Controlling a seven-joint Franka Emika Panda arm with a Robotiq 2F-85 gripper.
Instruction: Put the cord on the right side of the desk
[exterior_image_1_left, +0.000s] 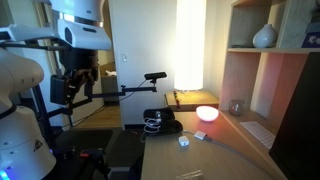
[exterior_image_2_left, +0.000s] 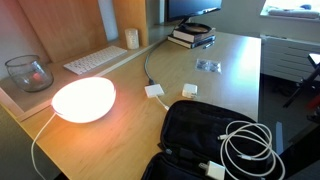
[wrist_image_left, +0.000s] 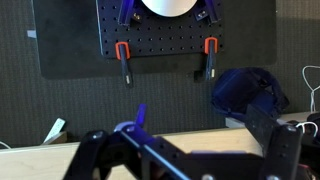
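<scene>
The white cord (exterior_image_2_left: 250, 146) lies in loose loops on a black bag (exterior_image_2_left: 190, 125) at one end of the light wooden desk (exterior_image_2_left: 232, 80). In an exterior view the cord (exterior_image_1_left: 153, 124) sits on the bag at the desk's far-left corner. My gripper (exterior_image_1_left: 76, 88) hangs high in the air, left of the desk (exterior_image_1_left: 225, 150) and well apart from the cord. In the wrist view the gripper (wrist_image_left: 190, 160) is open and empty, with the desk edge (wrist_image_left: 180, 143) between its fingers. A bit of cord (wrist_image_left: 311, 84) shows at the right edge.
A glowing round lamp (exterior_image_2_left: 83, 99) stands on the desk, with two small white blocks (exterior_image_2_left: 156, 91) beside it. A keyboard (exterior_image_2_left: 95, 62), glass jar (exterior_image_2_left: 28, 72), books (exterior_image_2_left: 192, 37) and a monitor stand further back. A wooden shelving unit (exterior_image_1_left: 270, 70) borders the desk.
</scene>
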